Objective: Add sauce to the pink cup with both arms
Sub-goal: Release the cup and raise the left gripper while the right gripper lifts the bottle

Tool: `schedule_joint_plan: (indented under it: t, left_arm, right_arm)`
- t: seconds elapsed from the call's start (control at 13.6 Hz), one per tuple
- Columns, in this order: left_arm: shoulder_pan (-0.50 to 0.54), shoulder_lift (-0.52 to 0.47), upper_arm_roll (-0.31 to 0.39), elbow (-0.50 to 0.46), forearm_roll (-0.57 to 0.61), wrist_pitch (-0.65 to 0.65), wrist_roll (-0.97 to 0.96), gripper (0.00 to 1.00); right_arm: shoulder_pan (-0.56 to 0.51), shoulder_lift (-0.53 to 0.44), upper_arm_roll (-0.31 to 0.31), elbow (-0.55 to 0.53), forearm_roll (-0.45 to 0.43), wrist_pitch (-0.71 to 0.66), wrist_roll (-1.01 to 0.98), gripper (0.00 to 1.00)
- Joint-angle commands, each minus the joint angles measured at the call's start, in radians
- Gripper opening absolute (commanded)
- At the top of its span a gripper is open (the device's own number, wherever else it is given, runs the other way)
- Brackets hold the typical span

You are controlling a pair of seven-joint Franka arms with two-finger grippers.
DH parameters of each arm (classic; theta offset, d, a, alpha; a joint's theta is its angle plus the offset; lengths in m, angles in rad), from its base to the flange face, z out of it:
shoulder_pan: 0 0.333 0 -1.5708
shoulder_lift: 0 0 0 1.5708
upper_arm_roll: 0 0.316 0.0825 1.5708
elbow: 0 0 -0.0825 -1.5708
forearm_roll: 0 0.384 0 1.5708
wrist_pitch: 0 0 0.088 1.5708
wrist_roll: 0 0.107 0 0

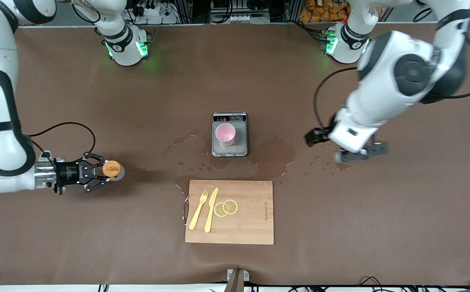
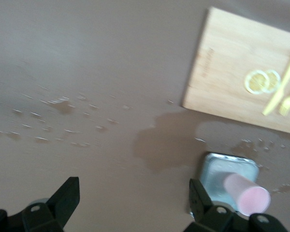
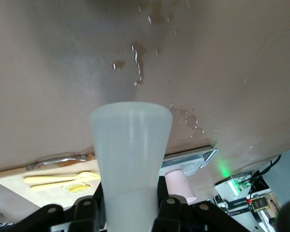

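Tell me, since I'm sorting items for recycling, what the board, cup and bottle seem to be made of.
Board: pale wood, probably bamboo; matte, with visible grain and a metal handle.
Cup: likely plastic; plain, opaque pink, smooth, with a thin rim.
Bottle: looks like soft plastic; cloudy, translucent grey body, and an orange cap showing in the front view.

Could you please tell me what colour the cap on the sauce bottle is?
Orange; the sauce bottle's cap shows best in the front view, in the right pincer.
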State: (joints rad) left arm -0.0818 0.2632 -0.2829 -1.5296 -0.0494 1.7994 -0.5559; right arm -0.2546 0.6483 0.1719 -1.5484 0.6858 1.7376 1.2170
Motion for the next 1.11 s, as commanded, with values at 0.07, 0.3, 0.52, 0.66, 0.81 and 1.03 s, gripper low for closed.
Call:
schedule_joint_plan:
  t: [0.07,0.3,0.52,0.66,0.81,1.03]
  left_arm:
    - [0.063,-0.056,-0.013,-0.05,0.0,-0.017,0.073,1.0]
    - [0.111,-0.137,-0.009,-0.108,0.003,-0.035,0.176,1.0]
    - [0.149,-0.212,0.036,-0.135,-0.003,-0.073,0.328,1.0]
    - [0.043,-0.265,0.175,-0.138,-0.001,-0.167,0.462,1.0]
    - [-0.03,-0.317,0.26,-0.147,0.014,-0.18,0.516,1.0]
    - [-0.027,-0.337,0.288,-0.124,0.017,-0.212,0.657,1.0]
  right_arm:
    - [0.063,-0.105,-0.012,-0.073,-0.05,0.022,0.12,0.4]
    - [0.138,-0.137,-0.011,-0.073,-0.143,0.051,0.266,0.37]
    - [0.184,-0.156,-0.012,-0.073,-0.167,0.054,0.347,0.36]
    - [0.222,-0.167,-0.012,-0.073,-0.236,0.051,0.453,0.36]
    - [0.25,-0.2,-0.011,-0.093,-0.272,0.048,0.504,0.36]
    - [0.305,-0.237,-0.012,-0.131,-0.317,0.054,0.507,0.36]
